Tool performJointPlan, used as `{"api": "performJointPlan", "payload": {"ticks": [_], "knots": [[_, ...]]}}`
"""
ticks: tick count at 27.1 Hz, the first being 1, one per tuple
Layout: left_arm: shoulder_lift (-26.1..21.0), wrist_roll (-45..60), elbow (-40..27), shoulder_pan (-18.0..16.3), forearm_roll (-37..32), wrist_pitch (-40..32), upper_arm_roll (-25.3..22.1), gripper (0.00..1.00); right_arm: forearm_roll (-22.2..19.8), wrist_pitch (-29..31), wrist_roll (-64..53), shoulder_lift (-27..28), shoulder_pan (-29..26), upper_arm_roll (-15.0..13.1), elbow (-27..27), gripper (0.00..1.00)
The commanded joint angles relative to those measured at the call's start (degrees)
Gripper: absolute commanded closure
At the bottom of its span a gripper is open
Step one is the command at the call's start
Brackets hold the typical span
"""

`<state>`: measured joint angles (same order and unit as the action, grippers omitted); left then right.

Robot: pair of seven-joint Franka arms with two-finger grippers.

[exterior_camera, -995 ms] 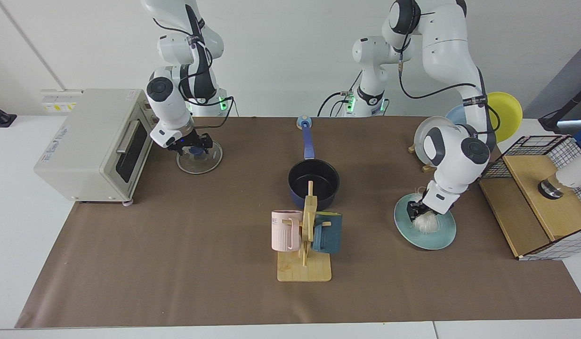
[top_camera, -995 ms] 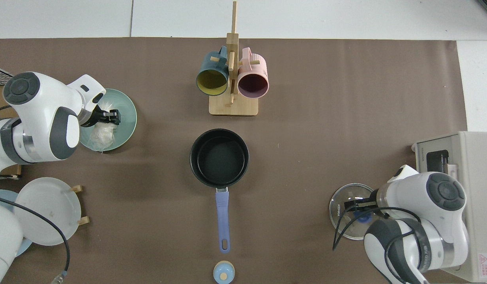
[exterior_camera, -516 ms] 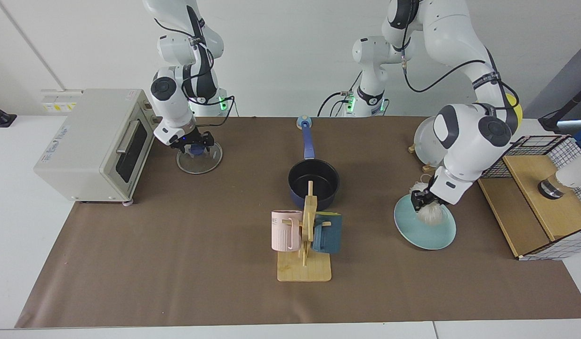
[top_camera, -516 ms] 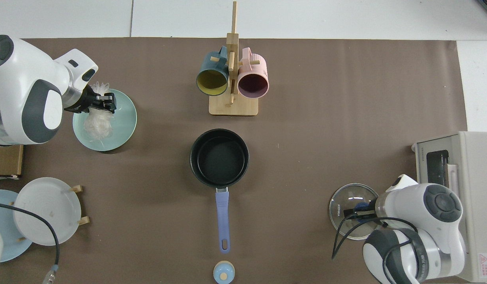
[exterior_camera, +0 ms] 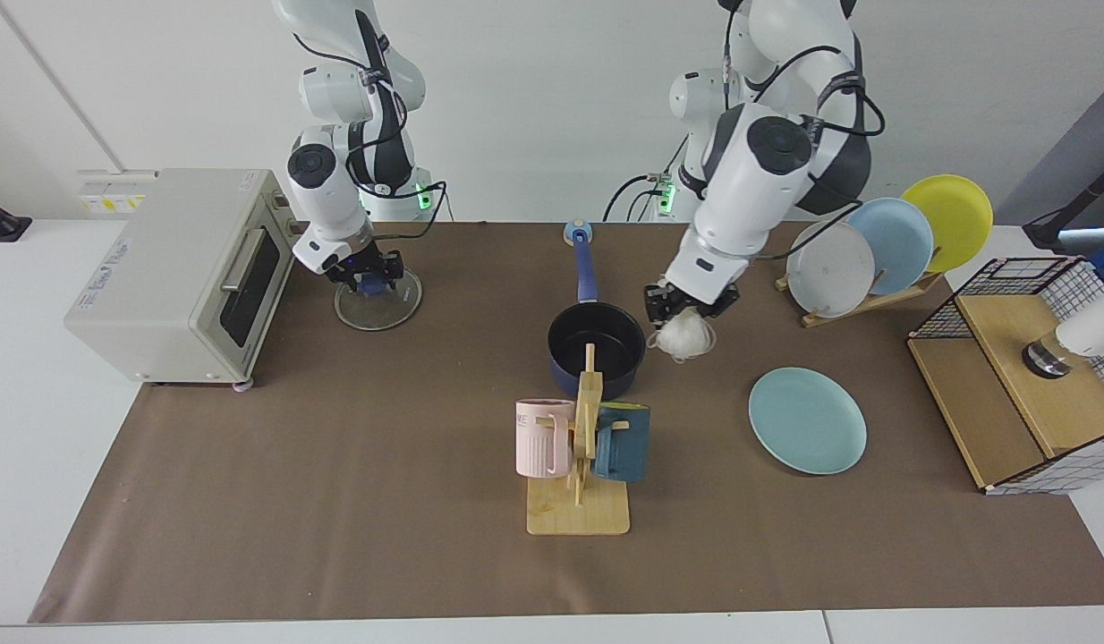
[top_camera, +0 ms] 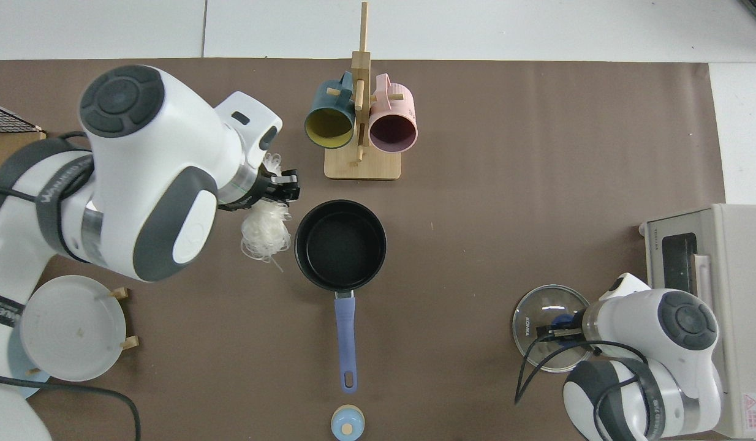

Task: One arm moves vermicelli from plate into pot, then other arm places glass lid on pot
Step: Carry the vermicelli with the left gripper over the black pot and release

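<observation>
Vermicelli [exterior_camera: 684, 338] now hangs as a loose white tangle from the left gripper [exterior_camera: 689, 310], whose fingers are clamped on its top, just beside the rim of the pot [exterior_camera: 596, 349] and not yet over the black interior. A second ago the same tangle lay on the teal plate [exterior_camera: 807, 420] with the gripper pressed into it; half a second ago it was lifting clear. The plate now lies bare, well apart from the arm. In the top view the noodles [top_camera: 265, 233] dangle next to the pot wall [top_camera: 340, 244], with a few threads trailing lower. My judgement: the transfer is past its midpoint, and what remains is a short move over the opening before release; trailing threads could catch on the rim. The right gripper [exterior_camera: 366, 282] stays down at the glass lid [exterior_camera: 378, 303] near the toaster oven [exterior_camera: 183, 268], with its fingers about the dark blue knob; whether they grip it I cannot tell. The lid has not moved.
</observation>
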<state>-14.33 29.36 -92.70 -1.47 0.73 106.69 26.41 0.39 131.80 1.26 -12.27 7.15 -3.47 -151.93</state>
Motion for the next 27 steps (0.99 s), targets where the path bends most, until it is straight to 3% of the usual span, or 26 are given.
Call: {"api": "performJointPlan", "payload": {"ticks": [1, 8, 13, 23, 24, 26, 27], "knots": [[2.1, 5.3, -9.2, 0.0, 0.3, 10.3, 4.3, 1.0, -0.6, 1.8, 1.6, -0.4, 0.1, 0.1, -0.8, 0.79], [0.9, 6.5, -14.3, 0.2, -0.4, 17.9, 6.7, 1.0, -0.7, -2.7, 2.8, -0.5, 1.3, 0.3, 2.3, 1.0], [0.0, 7.6, -17.6, 1.1, -0.9, 24.0, 6.8, 1.0, -0.7, -10.1, 2.7, -0.5, 1.3, 0.3, 8.5, 1.0], [-5.1, 19.0, -18.1, 1.2, -14.1, 27.6, 8.7, 1.0, -0.9, -19.5, 2.4, 1.6, 1.4, 0.3, 22.4, 1.0], [-5.5, 19.1, -17.9, 1.2, -14.2, 27.8, 8.7, 0.92, -0.8, -20.6, 2.3, 2.4, 1.4, 0.3, 24.3, 1.0], [-5.9, 18.9, -17.9, 1.1, -14.4, 28.8, 8.7, 0.67, -0.7, -23.0, 2.3, 3.7, 2.0, 0.3, 27.7, 1.0], [-6.1, 18.4, -17.9, 1.1, -14.4, 28.9, 8.7, 0.42, -0.5, -24.3, 2.6, 4.4, 2.3, 0.3, 29.5, 1.0]]}}
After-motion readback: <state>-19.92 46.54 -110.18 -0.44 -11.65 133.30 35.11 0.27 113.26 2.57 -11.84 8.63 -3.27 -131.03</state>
